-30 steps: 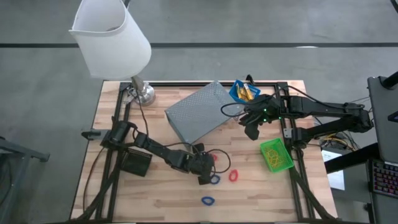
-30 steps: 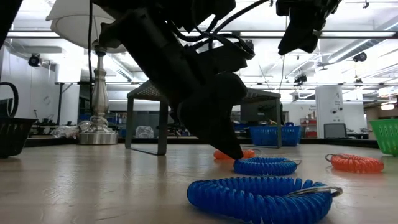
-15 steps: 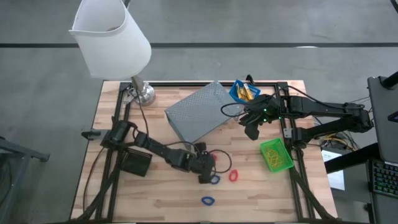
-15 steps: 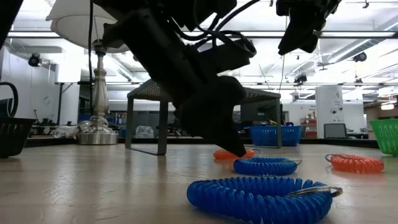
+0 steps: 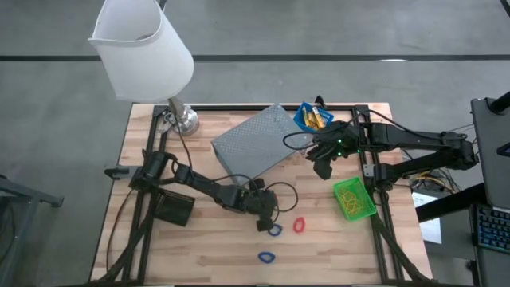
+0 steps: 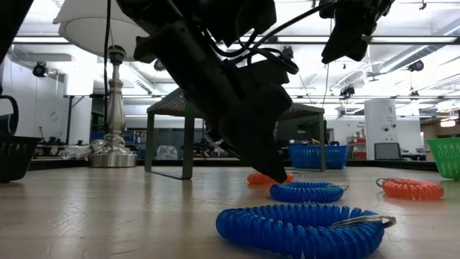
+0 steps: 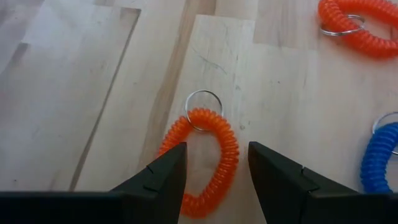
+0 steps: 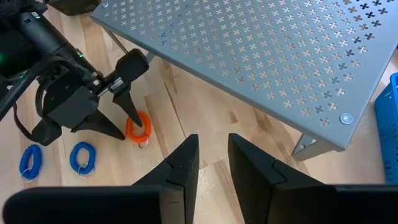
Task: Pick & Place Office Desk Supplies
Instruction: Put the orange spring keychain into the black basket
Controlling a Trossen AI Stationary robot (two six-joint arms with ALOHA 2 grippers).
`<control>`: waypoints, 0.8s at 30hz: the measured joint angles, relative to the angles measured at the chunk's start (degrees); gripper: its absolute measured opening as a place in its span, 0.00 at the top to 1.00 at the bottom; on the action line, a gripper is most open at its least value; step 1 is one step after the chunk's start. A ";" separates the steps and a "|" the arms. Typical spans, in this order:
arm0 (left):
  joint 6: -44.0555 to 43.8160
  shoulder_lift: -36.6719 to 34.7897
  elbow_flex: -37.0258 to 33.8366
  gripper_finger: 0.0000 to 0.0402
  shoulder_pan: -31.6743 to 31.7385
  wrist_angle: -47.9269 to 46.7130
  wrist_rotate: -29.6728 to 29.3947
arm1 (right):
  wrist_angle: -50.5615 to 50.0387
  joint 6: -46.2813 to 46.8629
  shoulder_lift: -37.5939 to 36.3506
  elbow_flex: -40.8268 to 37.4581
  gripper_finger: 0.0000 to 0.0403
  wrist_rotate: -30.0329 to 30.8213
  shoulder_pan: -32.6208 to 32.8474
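**Left gripper straddles an orange coil loop at mid-table**

Nearest the front edge of the wooden table [image 5: 199,263] lies a blue coil loop [image 5: 265,257] with a metal ring, alone and untouched. A little farther in, a second blue coil loop [image 5: 274,230] and a red-orange coil loop [image 5: 300,226] lie side by side, apart from each other.

Just behind that second blue loop, the left gripper [image 5: 264,221] points down at the table. Its fingers [image 7: 163,180] stand moderately apart on either side of another orange coil loop [image 7: 205,158], which lies flat on the wood with its metal ring at the far end; the jaws have not closed on it. In the low view the gripper's tip sits at the table surface right by this loop.

A black bin [image 5: 174,209] stands near the left arm's base. On the right side, a green bin [image 5: 353,198] holds something yellow.

Farther back, a perforated grey metal stand [image 5: 259,143] occupies the table's middle. The right gripper [image 5: 322,168] hangs in the air beside its right edge, fingers [image 8: 180,171] narrowly apart and holding nothing.

At the back, a blue bin [image 5: 312,116] holds yellow oblong pieces [image 5: 318,119], and a lamp [image 5: 143,52] with a white shade stands at the back left corner.
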 joint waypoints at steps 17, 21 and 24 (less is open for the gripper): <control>-2.88 -0.02 0.04 0.57 -0.22 -2.06 1.70 | 0.00 0.00 0.00 0.00 0.79 0.01 0.00; -3.02 -0.02 0.08 0.57 -0.22 -2.61 1.71 | 0.00 0.00 0.00 0.00 0.79 0.01 -0.04; -3.02 -0.02 0.09 0.58 -0.23 -2.79 1.92 | 0.00 0.00 0.00 0.00 0.79 0.01 -0.04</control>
